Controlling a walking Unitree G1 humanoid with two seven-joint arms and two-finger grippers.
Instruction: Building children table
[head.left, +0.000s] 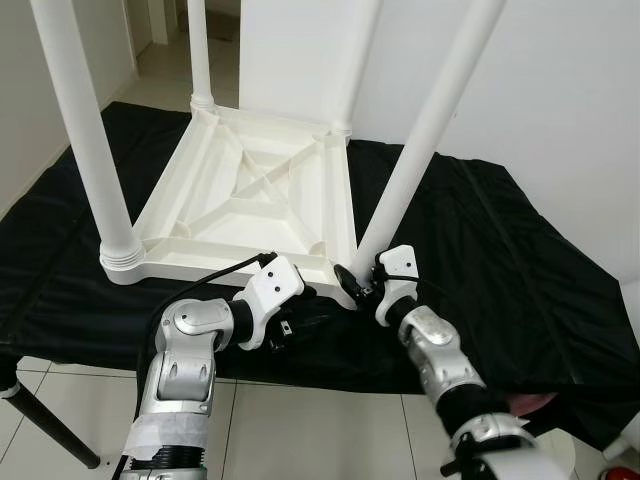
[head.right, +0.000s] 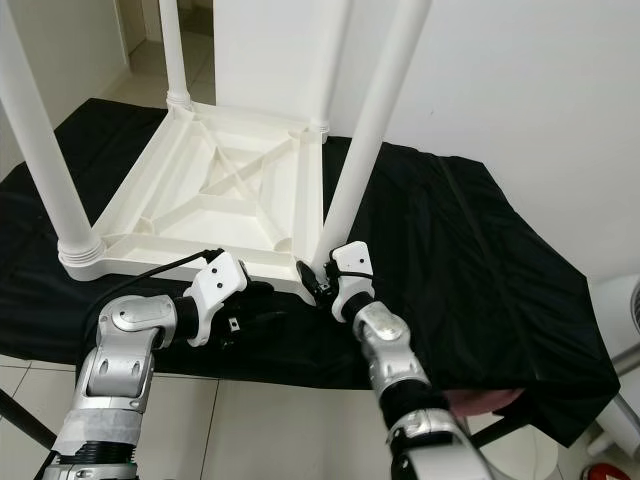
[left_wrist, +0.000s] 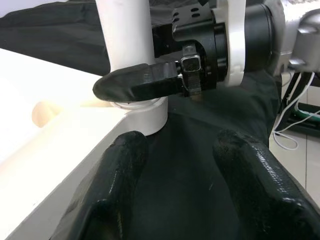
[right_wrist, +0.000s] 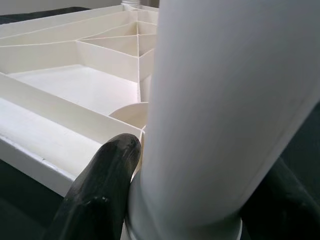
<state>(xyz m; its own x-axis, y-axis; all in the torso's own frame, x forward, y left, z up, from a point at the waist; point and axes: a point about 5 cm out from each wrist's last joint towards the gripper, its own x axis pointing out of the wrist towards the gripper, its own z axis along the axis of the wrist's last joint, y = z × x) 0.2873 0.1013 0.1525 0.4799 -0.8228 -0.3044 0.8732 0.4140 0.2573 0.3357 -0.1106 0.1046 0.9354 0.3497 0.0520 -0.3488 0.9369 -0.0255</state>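
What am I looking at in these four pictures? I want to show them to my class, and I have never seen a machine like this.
This is a walking humanoid robot with two silver arms. Each arm ends in a tool with two long black fingers.

The two wide pictures come from a pair of cameras on its head, looking down. The two close-ups come from cameras on its wrists, looking along the fingers.

On a surface covered with a black cloth lies a white plastic children's table, upside down, with its four legs pointing up.

The right tool is closed around the base of the near right leg, where it joins the corner. The left tool is open, holds nothing, and points at that same corner from close by.
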